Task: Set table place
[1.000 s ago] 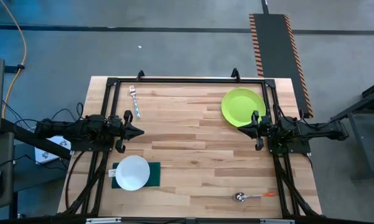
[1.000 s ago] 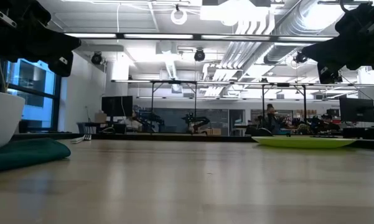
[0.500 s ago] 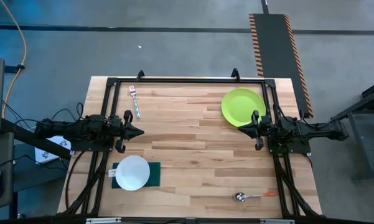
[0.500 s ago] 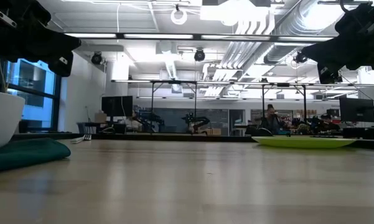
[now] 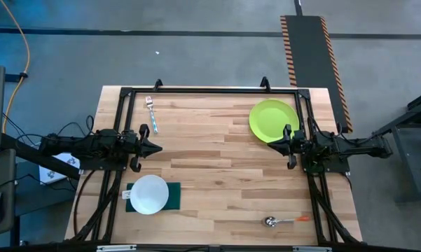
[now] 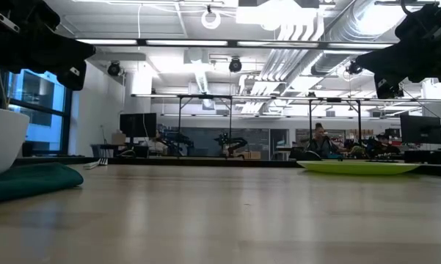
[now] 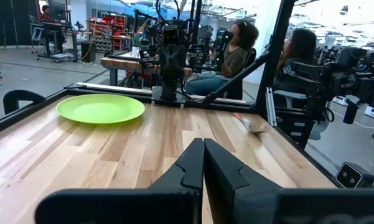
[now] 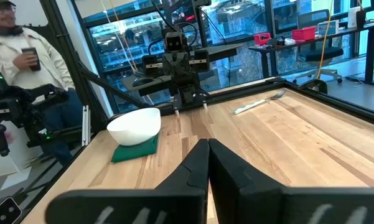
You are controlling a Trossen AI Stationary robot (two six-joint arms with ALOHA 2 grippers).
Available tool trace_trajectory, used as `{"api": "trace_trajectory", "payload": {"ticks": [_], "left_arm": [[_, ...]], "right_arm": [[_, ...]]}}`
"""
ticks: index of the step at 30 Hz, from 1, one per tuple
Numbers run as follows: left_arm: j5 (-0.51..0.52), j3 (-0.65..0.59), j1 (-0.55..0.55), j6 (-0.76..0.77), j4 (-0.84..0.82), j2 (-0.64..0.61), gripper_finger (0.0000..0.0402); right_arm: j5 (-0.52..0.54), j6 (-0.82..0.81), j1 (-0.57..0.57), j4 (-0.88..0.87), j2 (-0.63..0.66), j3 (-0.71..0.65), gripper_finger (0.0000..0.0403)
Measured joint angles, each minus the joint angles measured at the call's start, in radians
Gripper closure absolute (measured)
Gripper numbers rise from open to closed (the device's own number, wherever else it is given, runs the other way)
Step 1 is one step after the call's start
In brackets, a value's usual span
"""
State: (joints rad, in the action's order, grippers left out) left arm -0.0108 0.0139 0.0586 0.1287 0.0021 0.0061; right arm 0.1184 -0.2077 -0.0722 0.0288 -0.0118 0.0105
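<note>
On the wooden table (image 5: 217, 161) a lime green plate (image 5: 273, 119) lies at the far right, a fork (image 5: 151, 112) at the far left, and a spoon with an orange handle (image 5: 284, 221) near the front right. A white bowl (image 5: 149, 194) stands on a dark green cloth (image 5: 174, 197) at the near left. My left gripper (image 5: 158, 148) is shut at the table's left side, pointing level toward the middle. My right gripper (image 5: 271, 143) is shut at the right side, beside the plate's near rim, and holds nothing either.
A black metal frame (image 5: 210, 90) runs along the table's far edge and both sides. The wide middle of the table lies between the two grippers. People sit and stand in the room beyond the table, as the wrist views show.
</note>
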Motion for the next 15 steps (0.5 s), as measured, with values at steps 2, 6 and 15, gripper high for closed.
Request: {"api": "trace_trajectory", "payload": {"ticks": [2, 6, 15], "left_arm": [[0.0, 0.0, 0.0, 0.0, 0.0, 0.0, 0.0401], [0.0, 0.0, 0.0, 0.0, 0.0, 0.0, 0.0401], [-0.021, 0.0, 0.0, 0.106, 0.01, 0.0, 0.0401]], "right_arm": [[0.0, 0.0, 0.0, 0.0, 0.0, 0.0, 0.0402], [0.0, 0.0, 0.0, 0.0, 0.0, 0.0, 0.0402], [-0.004, 0.0, 0.0, 0.0, 0.0, 0.0, 0.0402]]}}
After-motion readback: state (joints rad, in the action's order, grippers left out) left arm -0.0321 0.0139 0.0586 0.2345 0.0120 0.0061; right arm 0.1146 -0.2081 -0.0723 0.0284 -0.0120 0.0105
